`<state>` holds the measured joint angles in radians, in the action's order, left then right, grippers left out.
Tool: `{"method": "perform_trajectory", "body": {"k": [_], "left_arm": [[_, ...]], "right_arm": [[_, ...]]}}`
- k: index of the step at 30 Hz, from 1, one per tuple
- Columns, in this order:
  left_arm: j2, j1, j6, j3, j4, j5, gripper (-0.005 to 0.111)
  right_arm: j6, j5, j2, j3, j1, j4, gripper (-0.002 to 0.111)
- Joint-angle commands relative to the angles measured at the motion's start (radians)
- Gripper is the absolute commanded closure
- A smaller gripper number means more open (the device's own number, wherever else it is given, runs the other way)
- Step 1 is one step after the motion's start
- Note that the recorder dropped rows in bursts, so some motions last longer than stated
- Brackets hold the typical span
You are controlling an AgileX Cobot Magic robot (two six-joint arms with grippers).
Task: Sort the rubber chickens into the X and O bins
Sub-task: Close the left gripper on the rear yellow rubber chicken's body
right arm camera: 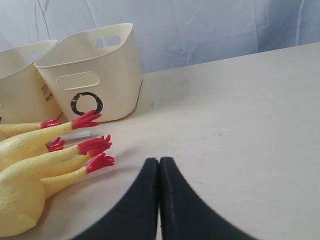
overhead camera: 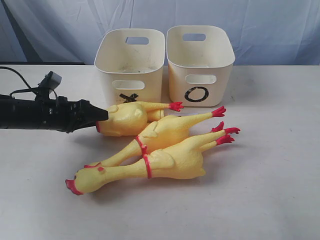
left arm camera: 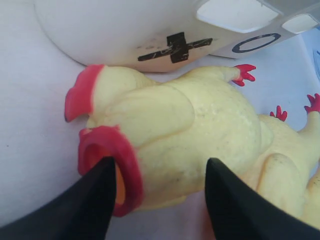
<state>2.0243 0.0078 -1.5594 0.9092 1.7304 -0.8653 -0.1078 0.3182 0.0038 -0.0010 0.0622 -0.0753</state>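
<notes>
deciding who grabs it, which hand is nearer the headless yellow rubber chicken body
Left. The left hand is open, fingers either side of the neck end of the headless yellow rubber chicken body. The right hand is shut over the table, clear of the chickens' feet.

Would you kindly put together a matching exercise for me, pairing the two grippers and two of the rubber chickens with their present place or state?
Things:
1. left gripper
2. right gripper
3. headless chicken body
4. front whole chicken

Places or states:
A. lies just in front of the X bin
B. shut, holding nothing
C. nearest the exterior camera, head toward the left of that view
D. open, straddling a toy's red neck end

Pairs: 1-D, 2-B, 3-A, 4-C.
</notes>
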Motion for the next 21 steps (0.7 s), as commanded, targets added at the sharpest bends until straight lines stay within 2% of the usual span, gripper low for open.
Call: {"method": "perform_trajectory", "body": {"k": [1,8,14,17,21], "left_arm": [[0.016,-0.032,0.013,0.013,-0.002,-0.002,0.055],[0.064,-0.040,0.015,0.024,-0.008,-0.005,0.055],[0.064,-0.040,0.013,0.024,0.007,0.008,0.064],[0.064,-0.040,0.013,0.024,-0.003,0.008,0.072],[0.064,-0.040,0.013,0.024,-0.042,0.004,0.090]], "right_arm": [[0.003,-0.009,-0.004,0.001,0.001,0.007,0.109],[0.003,-0.009,-0.004,0.001,0.001,0.007,0.109],[0.003,-0.009,-0.004,0.001,0.001,0.007,0.109],[0.003,-0.009,-0.004,0.001,0.001,0.007,0.109],[0.003,-0.009,-0.004,0.001,0.001,0.007,0.109]]}}
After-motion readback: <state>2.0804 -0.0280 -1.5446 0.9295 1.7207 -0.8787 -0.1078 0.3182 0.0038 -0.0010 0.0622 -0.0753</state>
